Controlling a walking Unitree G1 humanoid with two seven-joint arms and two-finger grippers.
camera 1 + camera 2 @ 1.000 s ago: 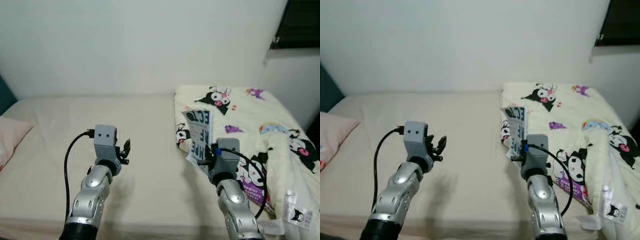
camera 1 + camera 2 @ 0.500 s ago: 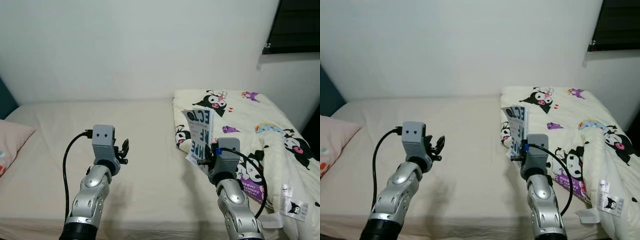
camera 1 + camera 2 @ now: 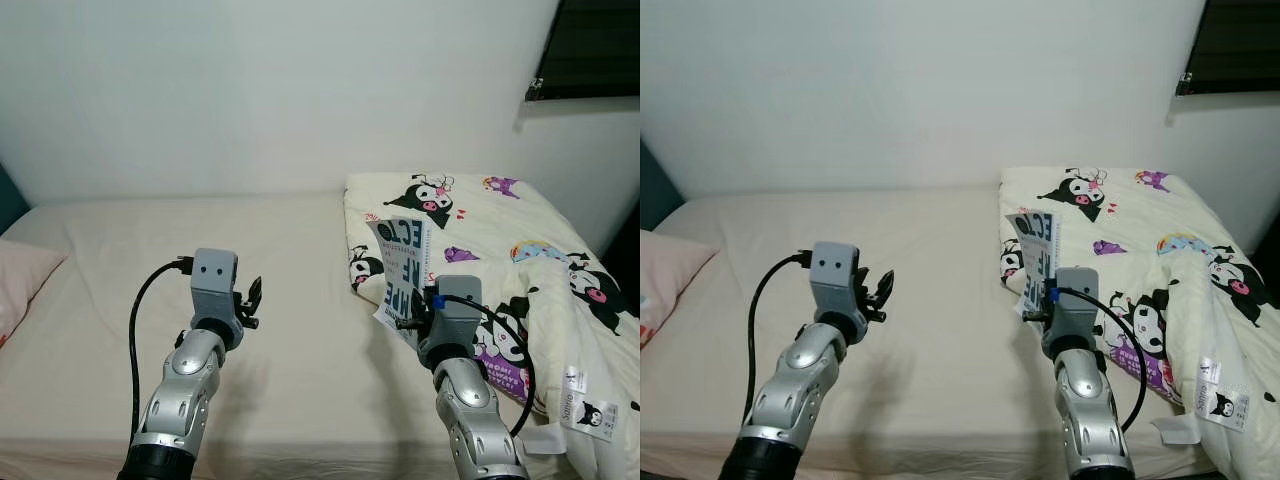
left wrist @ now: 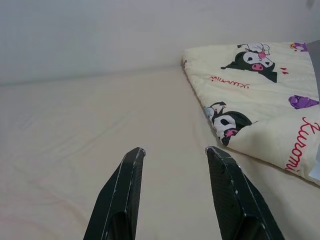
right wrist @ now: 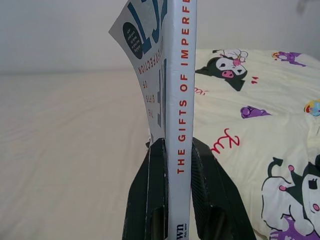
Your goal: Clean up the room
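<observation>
**Book gripped upright over bed edge**

Book [image 5: 177, 100] is standing spine-first between the two black fingers [image 5: 147, 195] of the right pincer [image 3: 1038, 300], which is pinching it near its lower end. The spine, grey with red lettering reading "THE GIFTS OF IMPERFE", is running straight up out of the pincer; the rest of the title is being cut off by the frame edge. The front cover is bowing away from the spine near its upper part. In the head views the book is hanging above the boundary where the bare bed [image 3: 290, 250] is meeting the cartoon-print blanket [image 3: 520, 260].

Left pincer [image 4: 175, 152] is hovering over the bare sheet with its fingers spread apart and nothing between them. It is sitting well apart from the book, toward the robot's left.

Count: one book, one blanket, one pink pillow [image 3: 665, 275], two pincers.

Limits of view: the pillow is being cropped by the left frame edge. The blanket is running off the right edge, and its white label tags [image 3: 585, 410] are too small to read. A dark window [image 3: 590, 45] is showing only in part at the upper right corner. The book's lower end is being only partly hidden behind the right wrist housing in the head views.
</observation>
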